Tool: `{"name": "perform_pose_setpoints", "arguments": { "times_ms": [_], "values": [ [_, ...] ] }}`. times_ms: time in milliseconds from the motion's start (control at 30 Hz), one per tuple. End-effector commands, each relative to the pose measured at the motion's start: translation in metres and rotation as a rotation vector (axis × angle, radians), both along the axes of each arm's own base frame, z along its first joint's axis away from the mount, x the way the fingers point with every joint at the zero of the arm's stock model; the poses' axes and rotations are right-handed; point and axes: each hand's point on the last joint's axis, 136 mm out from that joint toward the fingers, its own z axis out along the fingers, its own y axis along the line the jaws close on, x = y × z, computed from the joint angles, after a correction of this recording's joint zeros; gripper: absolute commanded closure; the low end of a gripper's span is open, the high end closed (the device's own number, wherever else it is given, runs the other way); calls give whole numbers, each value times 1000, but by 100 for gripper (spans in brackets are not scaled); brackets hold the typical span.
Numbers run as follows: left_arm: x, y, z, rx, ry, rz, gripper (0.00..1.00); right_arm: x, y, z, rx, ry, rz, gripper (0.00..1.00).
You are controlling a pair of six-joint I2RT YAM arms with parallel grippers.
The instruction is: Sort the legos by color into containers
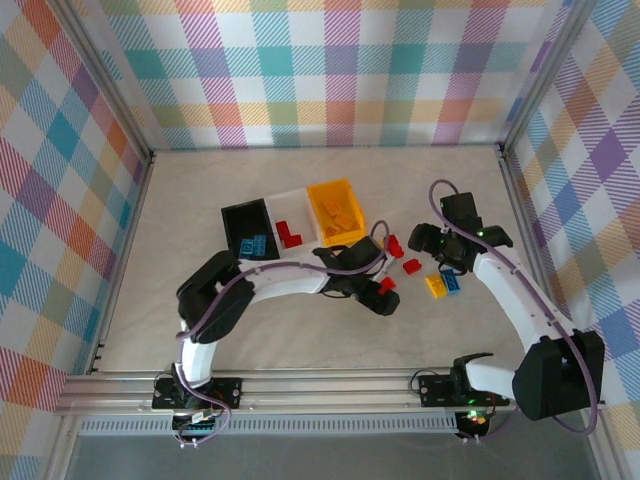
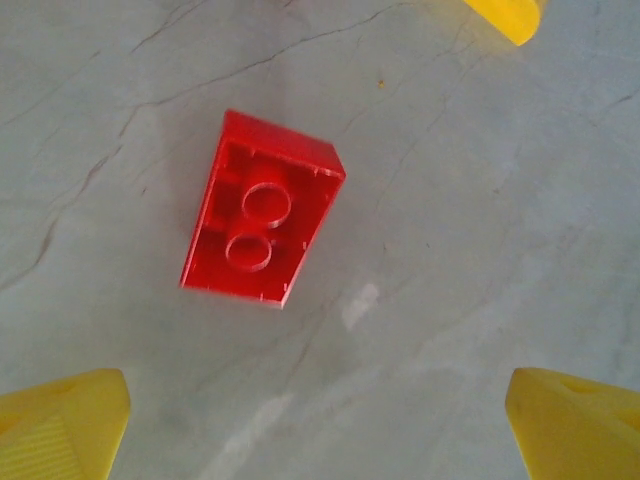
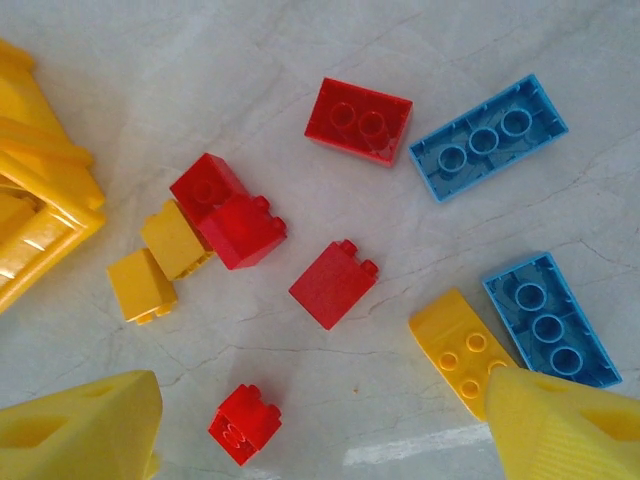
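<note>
1. The left gripper [image 2: 320, 425] hangs with its jaws spread wide and nothing between them; its yellow fingertips [image 2: 60, 420] sit at the lower corners of the left wrist view, above a single red brick [image 2: 260, 208] that lies on the table untouched.
2. The right gripper [image 3: 320, 425] also stands well parted and holds nothing, its yellow fingers [image 3: 80, 425] hovering over a scatter of loose legos.
3. The red brick under the left gripper lies upside down, its hollow underside with two round tubes facing up; its long axis runs from upper right to lower left in that view.
4. In the right wrist view two light blue bricks [image 3: 487, 138] lie inverted, each showing three tubes in a row; the upper one slants up to the right, the lower one [image 3: 550, 320] slants down to the right, just beside a yellow brick [image 3: 460, 350].
5. Several small red bricks [image 3: 333, 283] and two yellow-orange ones [image 3: 160, 260] lie near the yellow bin's corner [image 3: 40, 200].
6. From above, the three containers stand side by side at mid-table: black [image 1: 238, 222], clear [image 1: 285, 203] and yellow-orange [image 1: 325, 190], holding blue, red and yellow pieces in that order.
7. The bricks are glossy moulded plastic; the table [image 1: 200, 250] is pale, marble-veined and smooth
</note>
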Motion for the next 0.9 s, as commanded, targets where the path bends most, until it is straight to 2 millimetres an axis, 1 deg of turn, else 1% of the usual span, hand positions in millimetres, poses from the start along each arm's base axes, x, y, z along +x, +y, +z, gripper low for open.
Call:
{"name": "perform_pose_setpoints", "arguments": {
  "times_ms": [0, 100, 233, 367, 433, 500, 567, 633, 700, 733, 867],
  "values": [
    [5, -8, -12, 43, -28, -58, 4, -4, -1, 6, 37, -7, -7, 16],
    [11, -13, -23, 65, -35, -60, 5, -6, -1, 0, 57, 12, -5, 17],
    [14, -21, -28, 67, -32, -74, 13, -8, 2, -13, 72, 42, 4, 19],
    [16, -24, -32, 71, -34, -81, 18, -10, 6, -25, 90, 64, 13, 20],
    [16, -25, -36, 78, -26, -86, 27, -10, 7, -31, 92, 76, 13, 21],
    [15, -24, -37, 82, -23, -87, 40, -10, 8, -37, 96, 93, 15, 22],
    [14, -22, -39, 87, -21, -87, 47, -11, 11, -47, 101, 136, 25, 23],
    [13, -19, -38, 89, -25, -82, 52, -12, 13, -57, 104, 182, 31, 24],
    [12, -15, -34, 90, -32, -76, 55, -12, 14, -66, 107, 209, 31, 24],
    [12, -13, -31, 91, -36, -71, 59, -10, 15, -69, 107, 217, 28, 25],
    [11, 5, -14, 102, -61, -36, 65, -1, 18, -81, 103, 251, 33, 29]
  ]
}}
